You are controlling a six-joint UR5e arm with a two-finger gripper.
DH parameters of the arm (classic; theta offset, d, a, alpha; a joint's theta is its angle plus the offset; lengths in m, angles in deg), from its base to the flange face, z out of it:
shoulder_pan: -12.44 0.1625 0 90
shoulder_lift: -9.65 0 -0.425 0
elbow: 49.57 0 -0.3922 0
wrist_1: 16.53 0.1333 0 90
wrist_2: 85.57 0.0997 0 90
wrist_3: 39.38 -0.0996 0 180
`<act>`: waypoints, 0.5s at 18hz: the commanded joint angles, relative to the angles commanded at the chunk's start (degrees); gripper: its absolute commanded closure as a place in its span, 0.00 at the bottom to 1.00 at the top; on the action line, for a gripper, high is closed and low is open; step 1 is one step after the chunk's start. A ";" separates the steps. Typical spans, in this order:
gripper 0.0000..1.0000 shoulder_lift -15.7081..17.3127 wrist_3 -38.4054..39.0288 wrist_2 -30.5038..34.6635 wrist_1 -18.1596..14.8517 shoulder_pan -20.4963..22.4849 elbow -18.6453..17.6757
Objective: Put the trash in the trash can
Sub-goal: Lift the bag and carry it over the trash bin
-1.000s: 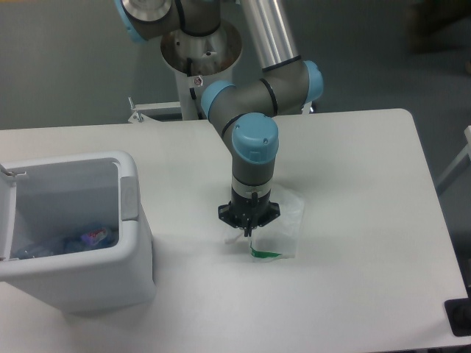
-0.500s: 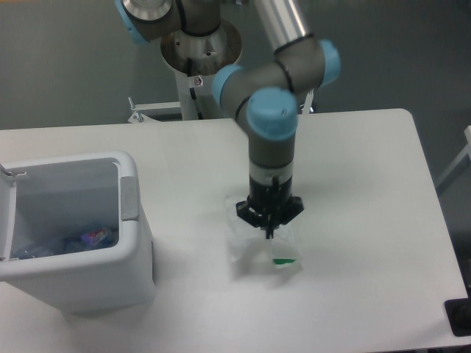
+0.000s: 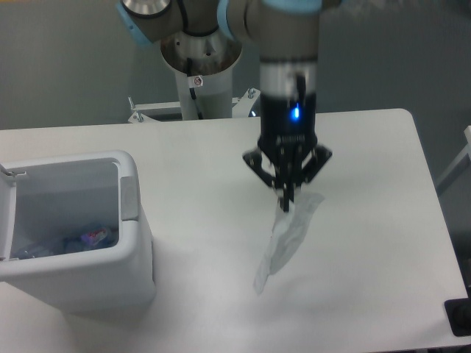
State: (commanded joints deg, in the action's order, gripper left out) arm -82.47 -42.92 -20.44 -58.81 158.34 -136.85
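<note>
Since half a second ago the gripper (image 3: 286, 200) has risen, and the clear plastic bag (image 3: 285, 237) — then crumpled on the white table (image 3: 368, 220) — now hangs lifted, stretched down toward 7 o'clock. The arm's wrist points down at a slant, a blue light glowing on it; the fingers are pinched together on the bag's top edge. At 9 o'clock from the bag, well apart, sits the white trash can (image 3: 136, 243), lid open — the bottle (image 3: 81, 240) lies inside, blurry.
</note>
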 joint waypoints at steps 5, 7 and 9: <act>1.00 5.70 6.08 -8.43 -0.18 -2.37 0.98; 1.00 6.94 7.04 -10.11 -0.18 -4.21 0.80; 1.00 7.48 7.05 -11.43 -0.18 -8.77 -0.77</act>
State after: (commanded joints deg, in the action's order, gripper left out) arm -74.99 -35.86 -31.87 -58.98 149.57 -137.62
